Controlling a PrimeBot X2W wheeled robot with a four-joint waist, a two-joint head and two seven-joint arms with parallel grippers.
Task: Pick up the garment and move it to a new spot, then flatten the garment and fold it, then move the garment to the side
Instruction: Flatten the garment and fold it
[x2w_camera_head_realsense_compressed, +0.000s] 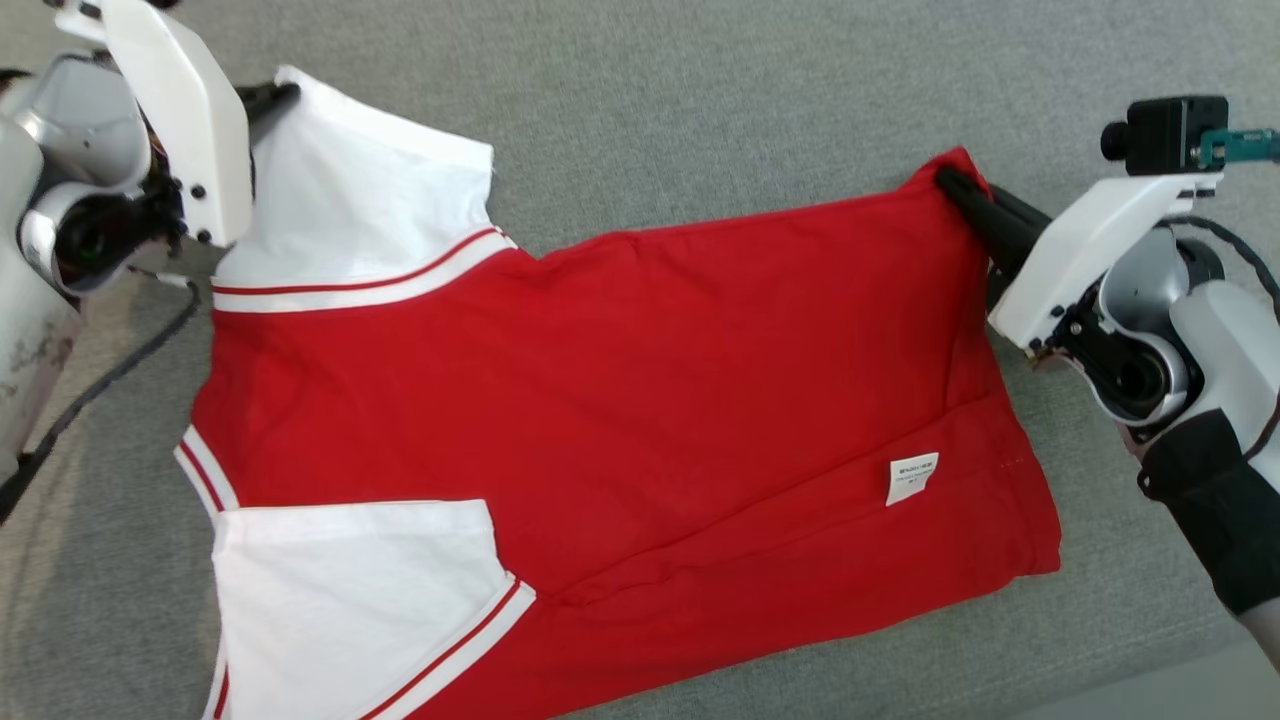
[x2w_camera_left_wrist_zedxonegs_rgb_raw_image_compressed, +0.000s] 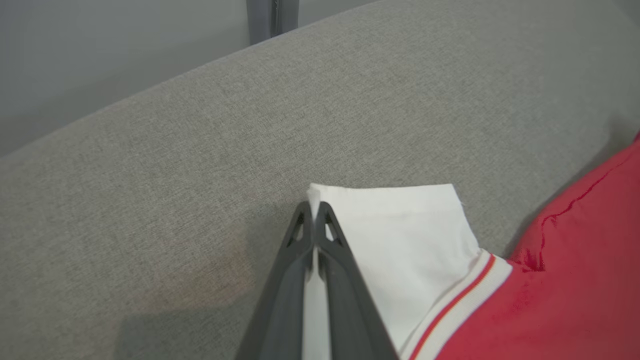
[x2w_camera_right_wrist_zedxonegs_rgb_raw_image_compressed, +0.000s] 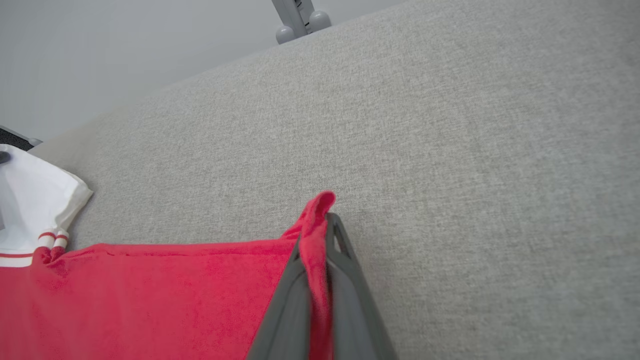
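The garment (x2w_camera_head_realsense_compressed: 620, 400) is a red shirt with white sleeves and red-striped cuffs, spread across the grey cushion with a small white label on it. My left gripper (x2w_camera_head_realsense_compressed: 270, 98) is shut on the far white sleeve (x2w_camera_left_wrist_zedxonegs_rgb_raw_image_compressed: 400, 235) at the upper left; in the left wrist view white cloth is pinched between its dark fingers (x2w_camera_left_wrist_zedxonegs_rgb_raw_image_compressed: 330, 270). My right gripper (x2w_camera_head_realsense_compressed: 955, 185) is shut on the red hem corner (x2w_camera_right_wrist_zedxonegs_rgb_raw_image_compressed: 315, 220) at the upper right, where the cloth rises in a small peak between the fingers (x2w_camera_right_wrist_zedxonegs_rgb_raw_image_compressed: 345, 280).
The grey fabric surface (x2w_camera_head_realsense_compressed: 700, 90) stretches beyond the shirt to the far side. Its front edge (x2w_camera_head_realsense_compressed: 1150, 690) runs along the lower right. A dark cable (x2w_camera_head_realsense_compressed: 110, 370) trails at the left. A grey post (x2w_camera_left_wrist_zedxonegs_rgb_raw_image_compressed: 272, 17) stands past the far edge.
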